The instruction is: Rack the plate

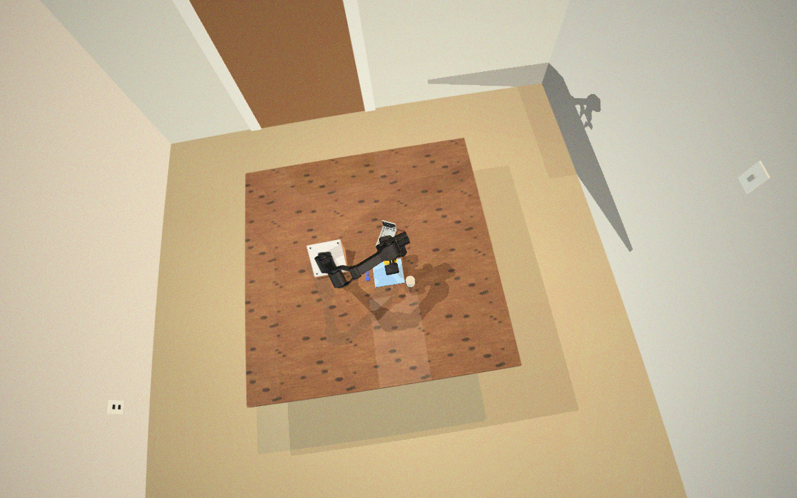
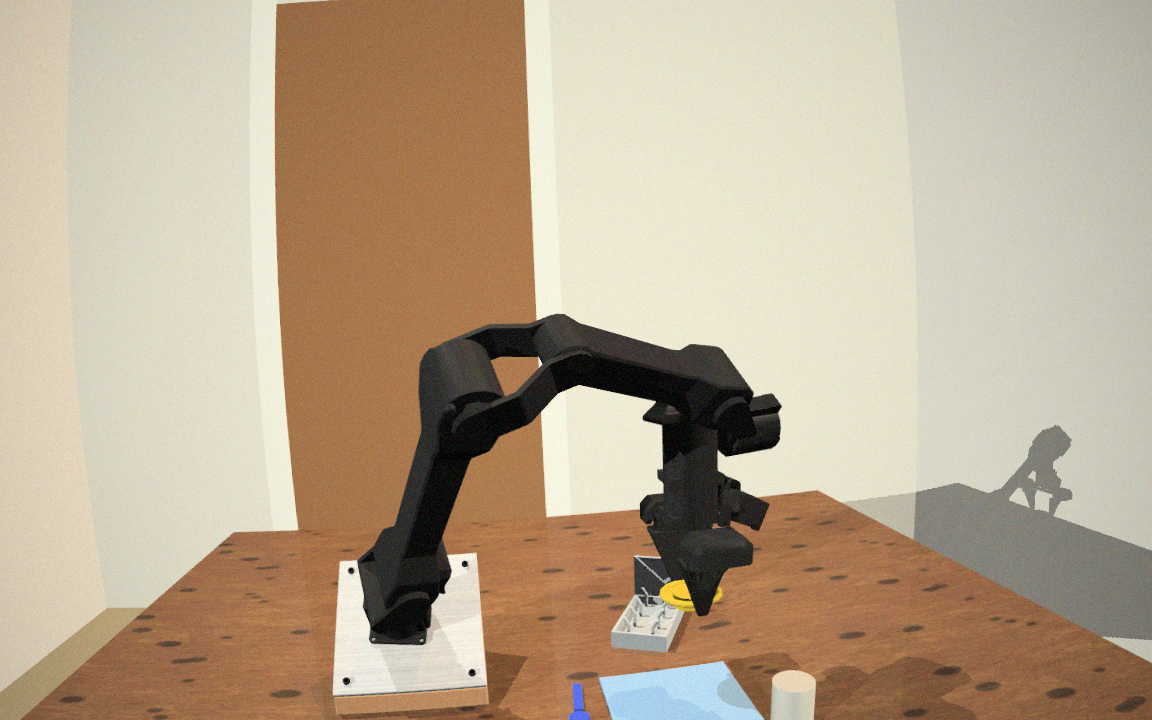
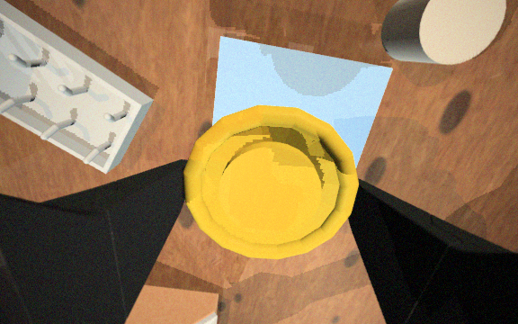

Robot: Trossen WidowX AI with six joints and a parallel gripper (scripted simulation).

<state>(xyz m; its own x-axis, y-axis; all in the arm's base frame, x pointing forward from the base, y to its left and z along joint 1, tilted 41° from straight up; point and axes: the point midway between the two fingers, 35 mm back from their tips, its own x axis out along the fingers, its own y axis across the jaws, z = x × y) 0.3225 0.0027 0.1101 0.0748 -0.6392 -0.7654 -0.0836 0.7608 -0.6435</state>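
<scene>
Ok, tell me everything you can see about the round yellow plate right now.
The round yellow plate is small and glossy, with a faceted raised rim and a flat sunken centre. It lies level, face up, clamped at opposite rim edges by the black gripper. It hangs clear of the table, above the light blue mat, beside the white dish rack.
</scene>
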